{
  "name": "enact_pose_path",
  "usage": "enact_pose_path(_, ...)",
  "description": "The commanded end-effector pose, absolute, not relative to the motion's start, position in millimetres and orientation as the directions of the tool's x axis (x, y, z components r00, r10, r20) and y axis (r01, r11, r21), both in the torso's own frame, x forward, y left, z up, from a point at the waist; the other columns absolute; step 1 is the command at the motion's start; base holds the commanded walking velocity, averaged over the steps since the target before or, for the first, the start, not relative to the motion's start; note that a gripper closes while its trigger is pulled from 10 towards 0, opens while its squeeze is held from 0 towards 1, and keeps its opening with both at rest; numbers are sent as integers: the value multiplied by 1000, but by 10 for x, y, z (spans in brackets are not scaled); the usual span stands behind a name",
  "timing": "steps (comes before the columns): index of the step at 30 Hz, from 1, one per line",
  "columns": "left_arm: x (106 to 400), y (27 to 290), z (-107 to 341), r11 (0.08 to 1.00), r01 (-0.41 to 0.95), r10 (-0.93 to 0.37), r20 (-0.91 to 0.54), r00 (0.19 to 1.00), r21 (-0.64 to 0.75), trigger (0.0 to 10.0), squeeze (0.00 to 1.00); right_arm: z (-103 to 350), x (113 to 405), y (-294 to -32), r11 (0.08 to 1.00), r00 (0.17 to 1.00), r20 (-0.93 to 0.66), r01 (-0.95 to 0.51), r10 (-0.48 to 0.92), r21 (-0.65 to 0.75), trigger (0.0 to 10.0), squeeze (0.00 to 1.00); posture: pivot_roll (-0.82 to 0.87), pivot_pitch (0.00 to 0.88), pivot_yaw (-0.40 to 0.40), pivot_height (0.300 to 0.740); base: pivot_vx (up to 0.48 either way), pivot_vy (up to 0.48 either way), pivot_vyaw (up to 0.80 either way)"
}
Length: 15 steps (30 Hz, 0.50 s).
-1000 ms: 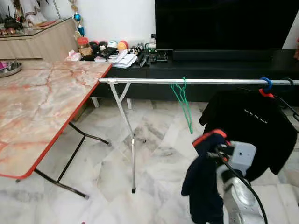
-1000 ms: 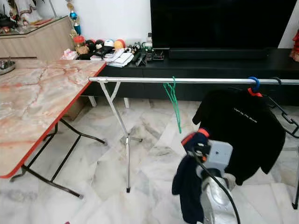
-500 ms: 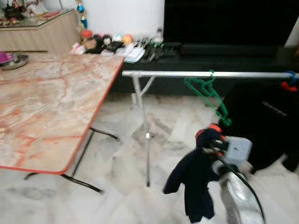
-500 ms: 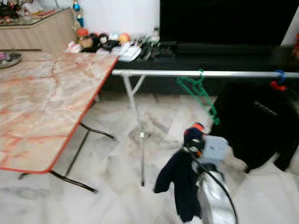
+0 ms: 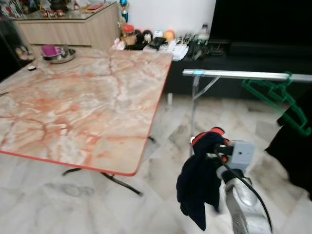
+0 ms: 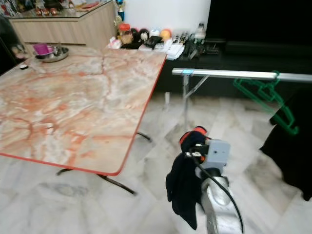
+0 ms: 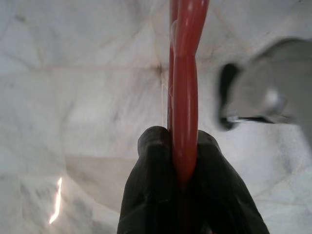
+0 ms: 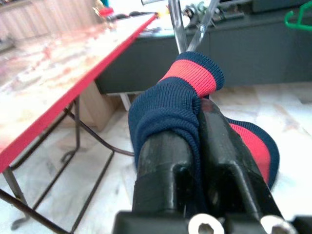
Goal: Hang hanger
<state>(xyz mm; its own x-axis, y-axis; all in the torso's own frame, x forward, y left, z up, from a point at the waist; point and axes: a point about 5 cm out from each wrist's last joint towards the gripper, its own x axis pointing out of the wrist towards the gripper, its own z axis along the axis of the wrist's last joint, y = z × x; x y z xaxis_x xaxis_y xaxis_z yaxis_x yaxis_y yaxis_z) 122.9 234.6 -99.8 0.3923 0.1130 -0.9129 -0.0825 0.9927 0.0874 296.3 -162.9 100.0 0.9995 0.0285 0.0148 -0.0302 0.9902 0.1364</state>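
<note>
The marble table takes up the robot's left side, a metal bowl at its far corner. Past the table's right edge stands the silver rail, running level away to the right. A green hanger hangs tilted from the rail, well right of the table, beside a black garment on the same rail. Nearer than the rail, the right gripper is clamped on a navy garment with a red band, which droops below the fingers. The left gripper is pinched tight on a red hanger; the hanger's bar runs straight out from between the fingers along their line, over the pale marble floor, so its long axis follows the gripper's
</note>
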Motion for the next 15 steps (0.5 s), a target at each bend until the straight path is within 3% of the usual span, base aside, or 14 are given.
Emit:
enact_pose_path(1,1270,2353,-985,992,-65,128,-911,392,111,10000,0,1145,3009,-1589,989,996,81,-55,45,134,10000,0,-35,106,14,740,0,480,0)
enact_pose_path(15,984,2470,-1027,991,-47,131,-922,364,123,10000,0,1392,3100,-1518,989,980,187,-86,63,118,10000,0,-33,62,16,740,0,480,0)
